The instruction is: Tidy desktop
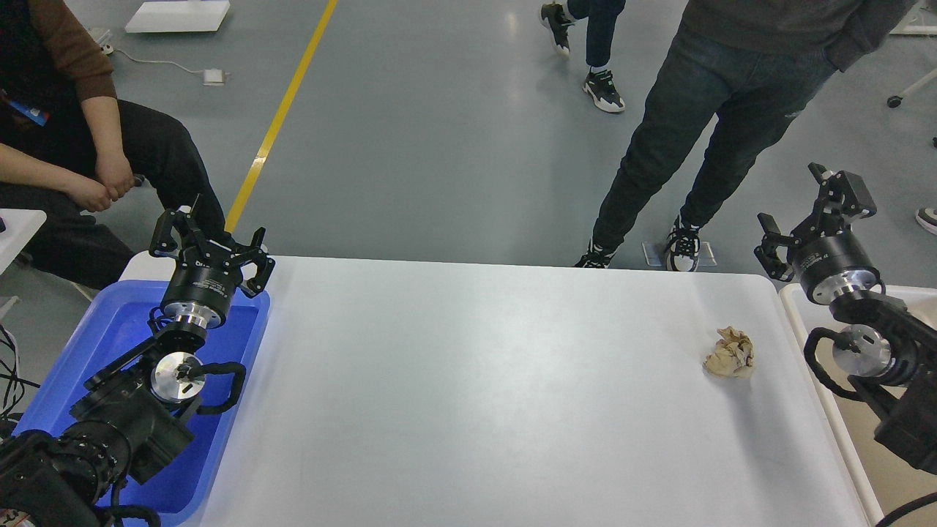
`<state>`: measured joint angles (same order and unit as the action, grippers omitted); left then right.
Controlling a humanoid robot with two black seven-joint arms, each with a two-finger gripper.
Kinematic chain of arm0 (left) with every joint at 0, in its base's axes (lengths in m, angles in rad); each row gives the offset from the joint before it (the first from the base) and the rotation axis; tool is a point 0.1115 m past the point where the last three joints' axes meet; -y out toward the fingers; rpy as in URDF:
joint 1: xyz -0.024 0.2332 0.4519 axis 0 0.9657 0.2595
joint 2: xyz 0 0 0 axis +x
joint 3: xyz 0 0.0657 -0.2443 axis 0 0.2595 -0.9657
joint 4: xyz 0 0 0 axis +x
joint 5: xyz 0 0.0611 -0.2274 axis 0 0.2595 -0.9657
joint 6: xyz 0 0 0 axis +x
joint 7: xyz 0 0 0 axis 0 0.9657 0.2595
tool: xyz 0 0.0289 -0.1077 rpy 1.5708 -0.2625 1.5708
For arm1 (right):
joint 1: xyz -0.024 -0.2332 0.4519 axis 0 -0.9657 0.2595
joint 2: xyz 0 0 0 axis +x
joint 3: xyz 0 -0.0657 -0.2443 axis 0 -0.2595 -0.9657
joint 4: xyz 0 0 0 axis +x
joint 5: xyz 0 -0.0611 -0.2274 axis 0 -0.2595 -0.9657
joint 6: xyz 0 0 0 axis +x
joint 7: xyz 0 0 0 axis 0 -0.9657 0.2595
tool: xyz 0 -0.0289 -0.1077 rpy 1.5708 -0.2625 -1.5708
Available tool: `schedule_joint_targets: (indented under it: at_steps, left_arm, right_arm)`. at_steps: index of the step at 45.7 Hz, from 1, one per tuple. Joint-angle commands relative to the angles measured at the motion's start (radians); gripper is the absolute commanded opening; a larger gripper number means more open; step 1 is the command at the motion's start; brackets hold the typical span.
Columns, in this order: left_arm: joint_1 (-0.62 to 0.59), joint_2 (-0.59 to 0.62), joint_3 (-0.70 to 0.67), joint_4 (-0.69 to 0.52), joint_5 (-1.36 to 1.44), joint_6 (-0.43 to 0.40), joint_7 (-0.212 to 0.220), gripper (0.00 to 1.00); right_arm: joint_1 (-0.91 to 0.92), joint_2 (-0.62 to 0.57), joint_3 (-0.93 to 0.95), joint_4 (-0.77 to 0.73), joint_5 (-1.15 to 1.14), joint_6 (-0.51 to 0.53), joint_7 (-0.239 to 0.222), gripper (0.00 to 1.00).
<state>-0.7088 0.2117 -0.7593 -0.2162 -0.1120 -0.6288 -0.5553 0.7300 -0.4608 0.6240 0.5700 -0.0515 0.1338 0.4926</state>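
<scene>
Head view: white counter [468, 380] filled the centre; crumpled paper ball [730, 353] lay at its 3 o'clock. Left fingers [212, 245] spread, empty, above blue tray [66, 388]; right fingers [812, 219] spread, empty, above beige bin [801, 307]. Suggest right moves left over ball, turns fingers down, then descends, straddling it.

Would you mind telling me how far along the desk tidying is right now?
Mostly done, it seems: the desktop is bare apart from one crumpled paper ball near its right edge. Nothing is in hand; the left gripper is open above the blue tray, and the right gripper is open and empty. Left: clearing that ball, probably into the beige bin beside it.
</scene>
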Motion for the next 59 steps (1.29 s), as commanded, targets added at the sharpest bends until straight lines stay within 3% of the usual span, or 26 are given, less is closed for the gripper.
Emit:
schedule_joint_targets:
  at_steps: [1, 29, 49, 59]
  left_arm:
    - [0.000, 0.000, 0.000, 0.000, 0.000, 0.000, -0.001, 1.00]
    - [0.000, 0.000, 0.000, 0.000, 0.000, 0.000, -0.001, 1.00]
    - [0.000, 0.000, 0.000, 0.000, 0.000, 0.000, 0.000, 1.00]
    - [0.000, -0.002, 0.000, 0.000, 0.000, 0.000, 0.000, 1.00]
  right_arm:
    - [-0.003, 0.005, 0.017, -0.022, 0.006, -0.003, 0.000, 1.00]
    - [0.017, -0.027, -0.064, -0.027, -0.056, -0.014, 0.000, 1.00]
    - [0.354, -0.107, -0.710, -0.022, -0.645, -0.019, 0.000, 1.00]
    - [0.434, -0.102, -1.062, -0.013, -0.981, -0.108, 0.000, 1.00]
